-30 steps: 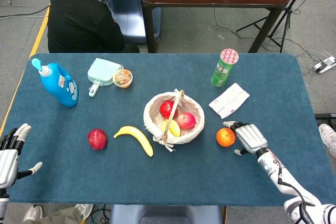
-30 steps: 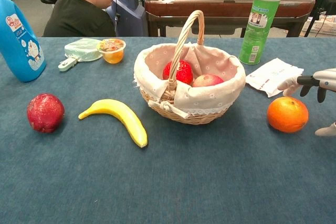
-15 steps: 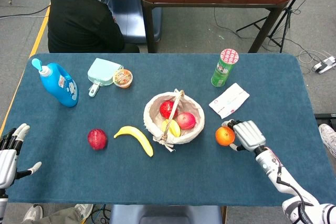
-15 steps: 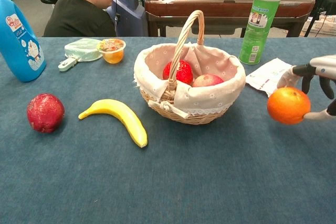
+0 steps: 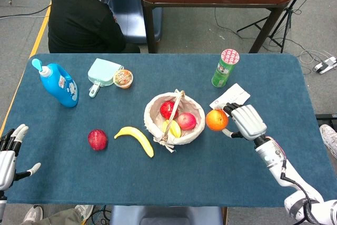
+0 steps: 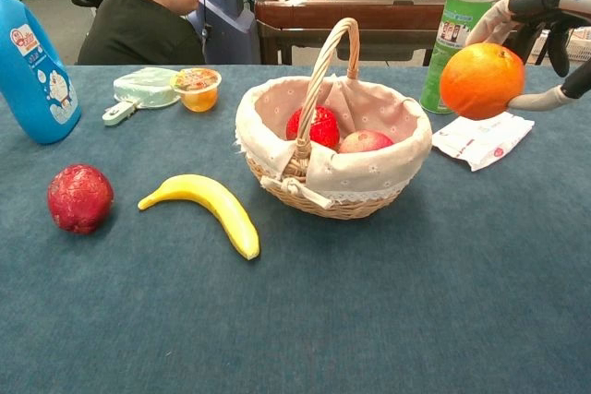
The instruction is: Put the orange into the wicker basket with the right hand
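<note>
My right hand (image 5: 245, 121) (image 6: 549, 34) grips the orange (image 5: 216, 120) (image 6: 482, 80) and holds it in the air, just right of the wicker basket (image 5: 154, 110) (image 6: 323, 177). The basket stands mid-table with a cloth lining, an upright handle, two red fruits and a yellow one inside. My left hand (image 5: 9, 154) hovers at the table's near left corner, fingers spread, holding nothing; the chest view does not show it.
A banana (image 5: 136, 139) (image 6: 213, 209) and a dark red fruit (image 5: 97, 139) (image 6: 79, 197) lie left of the basket. A white packet (image 5: 230, 100) (image 6: 481, 139) and green can (image 5: 225, 67) (image 6: 456, 46) are behind my right hand. Blue bottle (image 5: 57, 83), mint dustpan (image 5: 102, 73), jelly cup (image 5: 123, 78) stand far left; a seated man (image 5: 81, 14) is beyond.
My right hand closed on the orange, lifted it off the table and carried it up and toward the basket. The left hand barely moved.
</note>
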